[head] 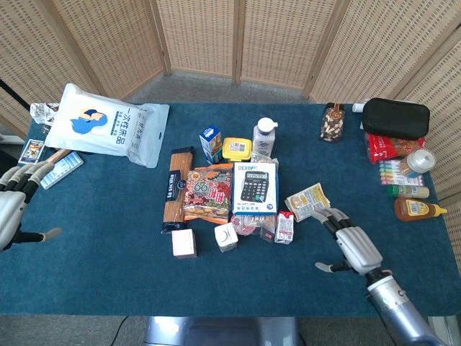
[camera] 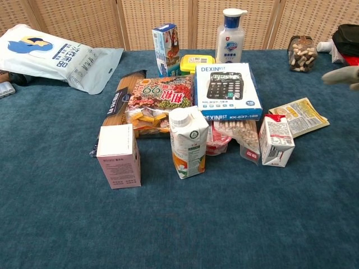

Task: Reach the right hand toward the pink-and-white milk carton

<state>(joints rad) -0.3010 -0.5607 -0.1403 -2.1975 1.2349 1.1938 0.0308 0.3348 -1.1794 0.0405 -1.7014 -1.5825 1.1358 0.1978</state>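
The dark blue carpeted table point(head: 108, 238) carries everything. At its far left lies a big white plastic pouch printed with a blue figure point(head: 109, 128), far from the right hand. In the middle cluster lie a long dark packet of spaghetti point(head: 175, 189), a red-patterned snack bag point(head: 209, 193) and a blue-and-white boxed calculator point(head: 254, 189), all well to the left of the right hand's fingertips.

The right hand point(head: 353, 245) hovers over the table's near right part, palm down, fingers point(head: 328, 216) spread wide and holding nothing, thumb out to the side. In the chest view only a blurred grey bit of it point(camera: 343, 76) shows at the right edge.

The pink-and-white milk carton point(head: 285, 226) stands upright at the cluster's near right corner, just left of the right hand's fingertips and apart from them. A yellow-printed flat sachet point(head: 307, 201) lies just beyond those fingertips.

The white juice carton with a green logo point(camera: 188, 142) stands left of the milk carton, and a pale pink box point(camera: 118, 155) stands further left again.

The left hand point(head: 13, 205) sits at the table's left edge, fingers apart and holding nothing, well away from the cluster.
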